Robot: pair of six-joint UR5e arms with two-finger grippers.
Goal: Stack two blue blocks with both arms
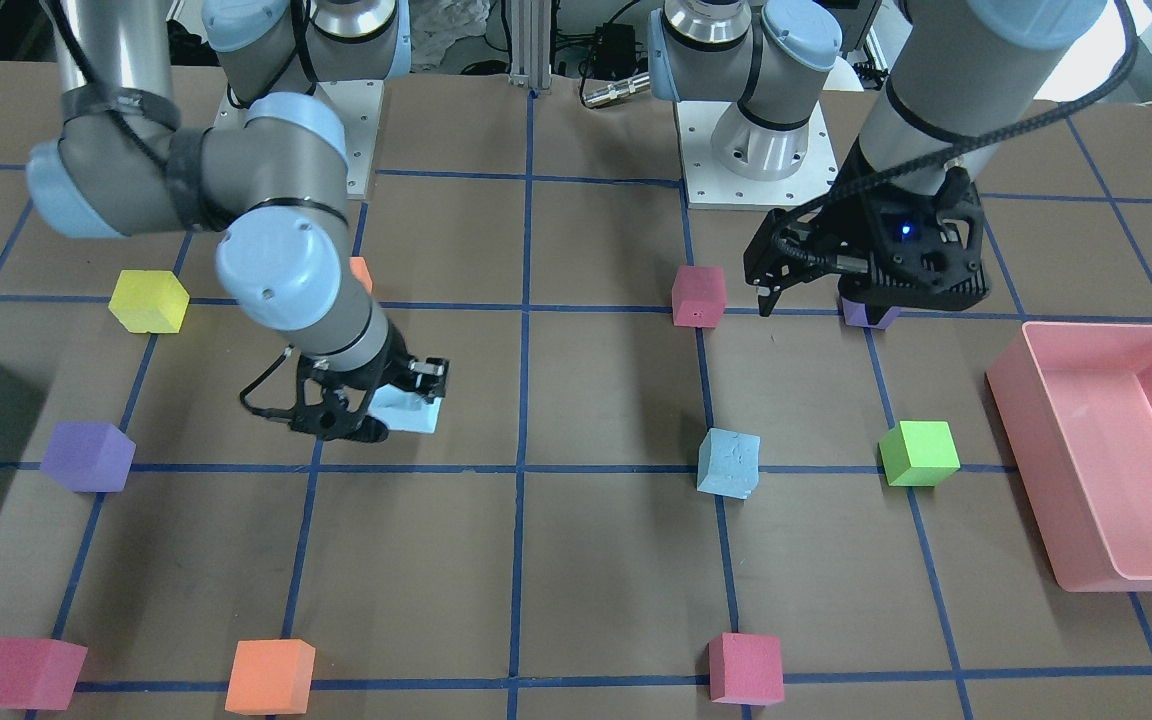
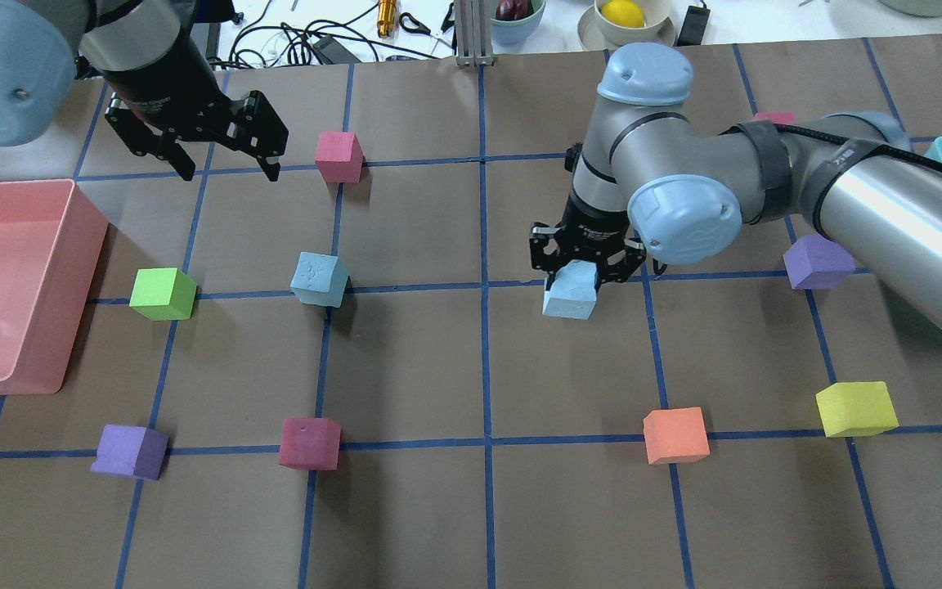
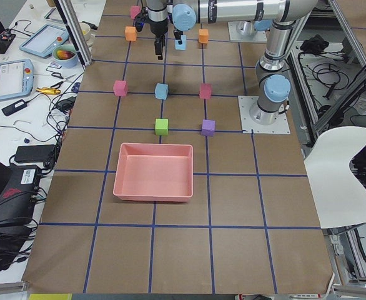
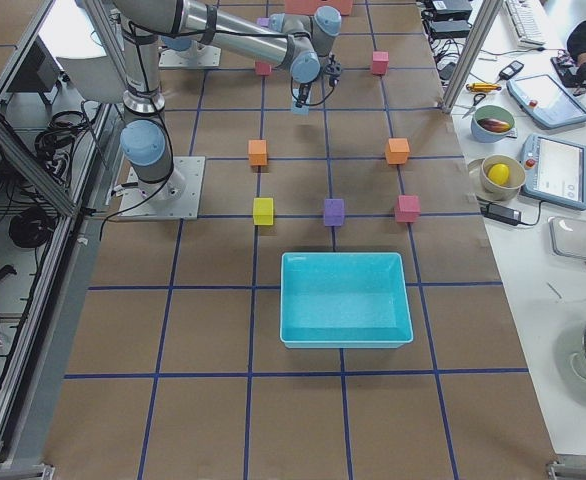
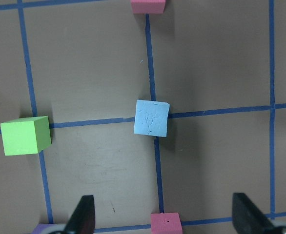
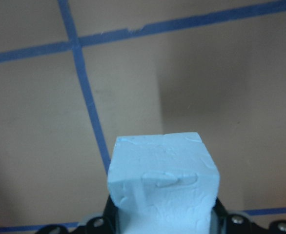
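Right gripper (image 2: pixel 581 276) is clamped on a blue block (image 2: pixel 571 294), one finger on each side, just right of the table's middle line in the overhead view. The block sits a bit tilted in the jaws. In the right wrist view it fills the lower centre (image 6: pixel 162 178), scuffed top face showing, brown paper and blue tape lines behind it. Its bottom edge is clear of the table (image 2: pixel 438 507).

Second blue block (image 2: pixel 320 278) stands free on a tape crossing in the robot's left half, well apart from the held one, nothing touching it. A green cube (image 2: pixel 163 293) is near it on the same tape line, towards the pink bin (image 2: pixel 85 245) at the table's left edge.

Left gripper (image 2: pixel 230 173) is spread wide and holds nothing. It hangs above the table on the far side of the free block, beside a pink cube (image 2: pixel 338 155). The left wrist view looks straight down: free block (image 5: pixel 152 118) near the frame centre, green cube (image 5: pixel 25 135) to its left, both fingers (image 5: pixel 82 217) at the bottom edge far apart, pink cube (image 5: pixel 166 224) low between them.

Around the table: purple cube (image 2: pixel 818 262) near the right arm, yellow cube (image 2: pixel 855 407), orange cube (image 2: pixel 675 435), dark red cube (image 2: pixel 307 442) and another purple cube (image 2: pixel 129 450) along the near row. A teal bin (image 4: pixel 345 258) is at the robot's right end.
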